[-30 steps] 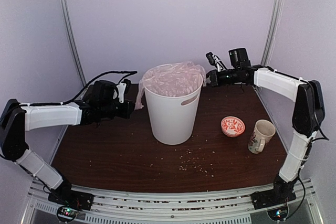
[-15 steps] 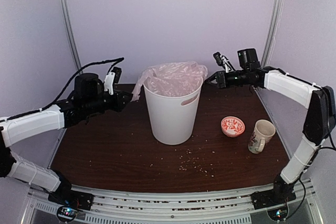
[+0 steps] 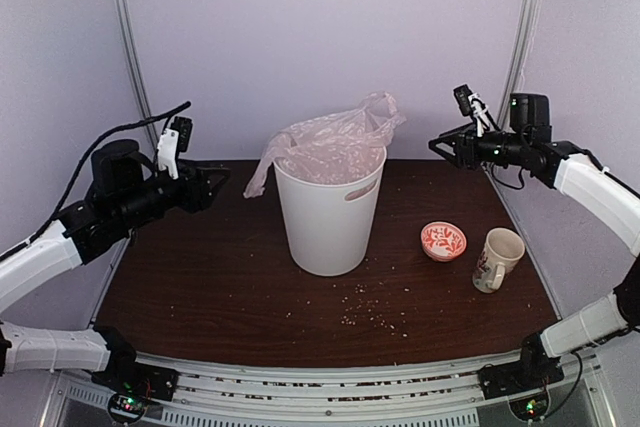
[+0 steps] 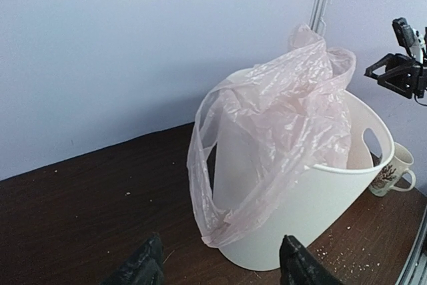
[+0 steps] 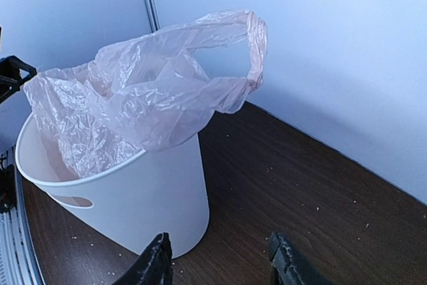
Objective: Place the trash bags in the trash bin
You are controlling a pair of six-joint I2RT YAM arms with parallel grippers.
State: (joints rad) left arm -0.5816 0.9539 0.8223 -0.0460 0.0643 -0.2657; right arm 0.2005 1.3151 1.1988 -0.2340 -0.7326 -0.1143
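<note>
From above only, red bowl beside mug, bag draping bin

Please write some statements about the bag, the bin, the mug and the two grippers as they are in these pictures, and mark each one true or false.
1. The bag sits in the bin, and one loop hangs outside the rim on the left arm's side. True.
2. The left gripper holds the bag. False: its jaws are open and clear of the bag.
3. The right gripper is empty, off to the bin's right. True.
4. The mug lies on its side. False: it stands upright beside the bowl.
5. The bin has tipped over. False: it stands upright on the table.
</note>
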